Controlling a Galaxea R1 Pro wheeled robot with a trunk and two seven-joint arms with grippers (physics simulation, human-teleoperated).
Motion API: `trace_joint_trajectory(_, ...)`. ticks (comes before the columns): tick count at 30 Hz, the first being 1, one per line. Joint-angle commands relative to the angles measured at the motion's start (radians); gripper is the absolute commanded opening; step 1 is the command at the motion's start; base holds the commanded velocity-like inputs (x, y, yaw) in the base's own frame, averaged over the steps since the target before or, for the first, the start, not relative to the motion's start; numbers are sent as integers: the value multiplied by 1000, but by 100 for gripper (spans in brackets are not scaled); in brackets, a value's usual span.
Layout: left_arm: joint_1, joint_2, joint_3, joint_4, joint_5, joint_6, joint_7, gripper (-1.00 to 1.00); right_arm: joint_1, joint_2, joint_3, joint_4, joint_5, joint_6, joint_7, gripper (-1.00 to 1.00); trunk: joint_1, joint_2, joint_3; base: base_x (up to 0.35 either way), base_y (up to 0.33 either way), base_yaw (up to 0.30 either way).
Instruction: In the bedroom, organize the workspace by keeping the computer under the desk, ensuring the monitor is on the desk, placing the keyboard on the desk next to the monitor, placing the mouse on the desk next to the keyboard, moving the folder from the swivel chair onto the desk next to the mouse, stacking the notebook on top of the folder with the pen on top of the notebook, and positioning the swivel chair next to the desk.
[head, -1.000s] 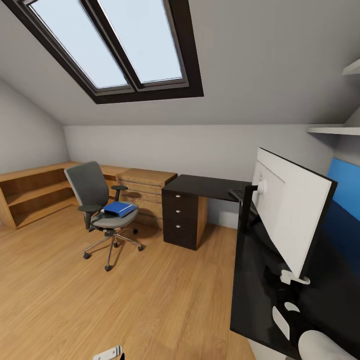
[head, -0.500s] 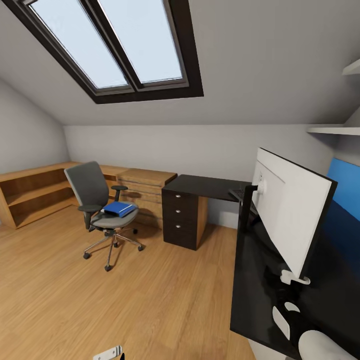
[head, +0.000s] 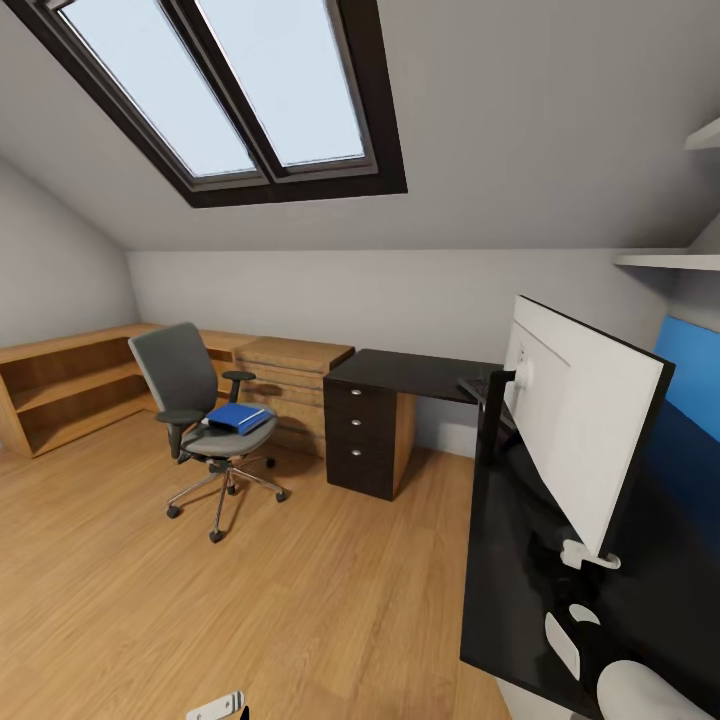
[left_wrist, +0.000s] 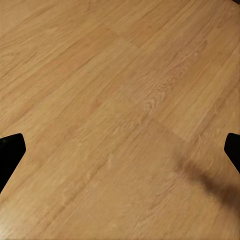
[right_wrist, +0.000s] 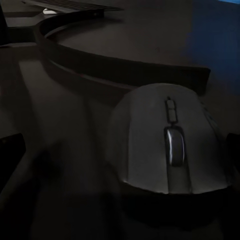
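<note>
between my right pincer's fingertips (right_wrist: 120, 145), which sit spread at the two side edges of the right wrist picture and grip nothing, the mouse (right_wrist: 167, 137) rests on the desk (right_wrist: 75, 115), just in front of the curved edge of the monitor's round base (right_wrist: 100, 60). a strip of the keyboard (right_wrist: 75, 5) shows at the upper left of that frame, beyond the base. so i judge the mouse as set down, though whether it counts as next to the keyboard i can't tell from here.

my left pincer (left_wrist: 120, 150) hangs released too, both dark tips apart over bare wooden floor (left_wrist: 120, 100).

moving outward in the head picture, the monitor (head: 585, 425) stands on the glossy black desk (head: 520, 560) at the right of the frame, white back toward me, with the keyboard (head: 480, 388) peeking past its neck. that part looks done.

left of centre, the swivel chair (head: 205, 420) stands out on the floor, apart from the black drawer unit (head: 362, 435), and the blue folder (head: 240, 417) lies on its seat. so the folder move, the stacking on it, and parking the chair are all left, by my reckoning.
</note>
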Motion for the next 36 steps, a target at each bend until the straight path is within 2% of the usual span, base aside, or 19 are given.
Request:
trace_joint_trajectory(1, -1, -1, 3, 0, -2, -3, 2, 100, -1, 0, -1, 1, 0, -3, -2, 100, 0, -1, -1, 0, 0, 0)
trace_joint_trajectory(36, -1, -1, 4, 0, -2, -3, 4, 100, -1, 0, 0, 1, 0, -3, -2, 100, 0, -1, -1, 0, -9, 0)
